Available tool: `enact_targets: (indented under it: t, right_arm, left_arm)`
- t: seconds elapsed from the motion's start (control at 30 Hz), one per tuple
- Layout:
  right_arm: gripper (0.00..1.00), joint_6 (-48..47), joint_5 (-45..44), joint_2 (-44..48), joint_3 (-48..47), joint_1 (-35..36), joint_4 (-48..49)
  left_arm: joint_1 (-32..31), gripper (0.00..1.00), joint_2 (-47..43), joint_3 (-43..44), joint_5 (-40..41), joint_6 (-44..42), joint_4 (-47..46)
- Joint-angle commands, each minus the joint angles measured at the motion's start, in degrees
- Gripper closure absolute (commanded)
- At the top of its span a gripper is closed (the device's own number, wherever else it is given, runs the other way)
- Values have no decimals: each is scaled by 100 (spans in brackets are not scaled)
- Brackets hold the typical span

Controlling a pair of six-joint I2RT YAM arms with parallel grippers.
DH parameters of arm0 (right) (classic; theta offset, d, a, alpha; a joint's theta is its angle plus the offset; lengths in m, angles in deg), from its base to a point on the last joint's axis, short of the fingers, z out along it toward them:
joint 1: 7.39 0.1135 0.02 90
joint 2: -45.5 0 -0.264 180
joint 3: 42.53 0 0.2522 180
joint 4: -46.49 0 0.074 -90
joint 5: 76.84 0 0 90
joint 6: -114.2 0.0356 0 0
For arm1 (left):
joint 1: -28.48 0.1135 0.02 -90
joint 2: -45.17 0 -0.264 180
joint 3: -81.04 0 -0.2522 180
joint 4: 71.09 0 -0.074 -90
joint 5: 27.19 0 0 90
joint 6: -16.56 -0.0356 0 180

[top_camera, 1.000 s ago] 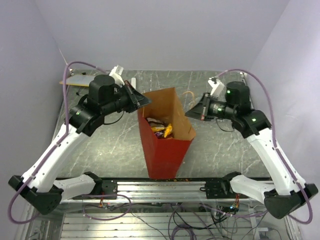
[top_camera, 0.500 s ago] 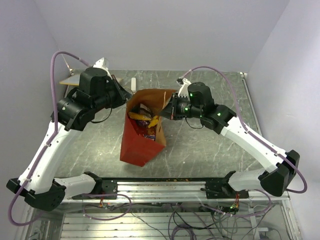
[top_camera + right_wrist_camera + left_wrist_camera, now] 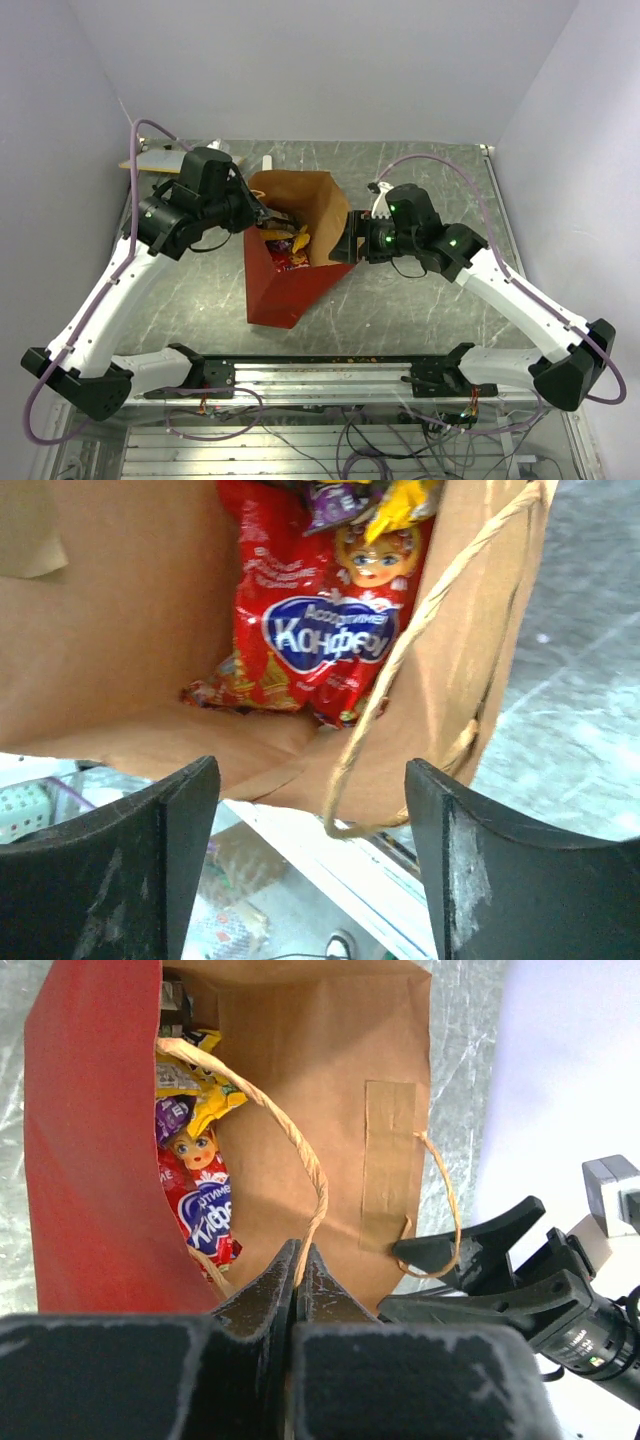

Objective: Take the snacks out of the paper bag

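**Top external view.** The paper bag (image 3: 285,295) stands tilted on the grey marbled tabletop (image 3: 430,310) between the two arms. Its red outside faces the arm bases and its open mouth shows the brown lining. The snacks (image 3: 285,245) lie inside, near the mouth, as a cluster of red, yellow and purple. The left end effector (image 3: 264,213) is at the left rim of the mouth. The right end effector (image 3: 348,240) is at the bag's right wall, with its fingers spread.

**Left wrist view.** The left end effector (image 3: 300,1260) has its fingers pressed together on a tan string handle (image 3: 291,1132), which arcs up from the pinch across the bag's mouth. Inside the bag, against the red left wall, lie several snacks, among them:
- a red packet (image 3: 200,1210) printed with a doll's face
- a yellow wrapper (image 3: 205,1095) above it
- a purple wrapper (image 3: 172,1115) beside the yellow one

A second string handle (image 3: 458,1215) hangs from a taped patch on the far brown wall. The right end effector (image 3: 398,1278) shows just beside that handle at the bag's edge, with its black fingers parted.

**Right wrist view.** The right end effector (image 3: 310,770) has its fingers wide apart and clamps nothing. The bag's rim and one string handle (image 3: 430,610) lie across the gap between them. Which of the two handles this is cannot be told, and no contact with either finger can be made out. Deeper inside, the red packet (image 3: 315,630) rests on the brown lining with its blue oval logo facing the camera. Purple and yellow wrappers are partly cut off at the top edge of the view.
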Motion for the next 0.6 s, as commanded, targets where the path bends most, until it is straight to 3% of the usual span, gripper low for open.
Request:
enact_targets:
  t: [0.0,0.1,0.23,0.47,0.57]
  right_arm:
    - [21,-70,-641,103,-312,-134,-646]
    - [13,-126,-1049,91,-431,-137,-491]
    - [5,-213,-1772,-247,-1023,-331,-998]
    - [7,-508,-1616,-656,-1419,-848,-1252]
    - [14,-562,-921,-743,-1445,-849,-927]
  left_arm:
    - [9,93,112,303,-417,285,107]
    - [18,93,124,239,-622,257,125]
    - [24,93,221,371,-451,143,677]
    - [18,93,221,452,-201,153,567]
    - [18,92,-15,285,43,417,267]
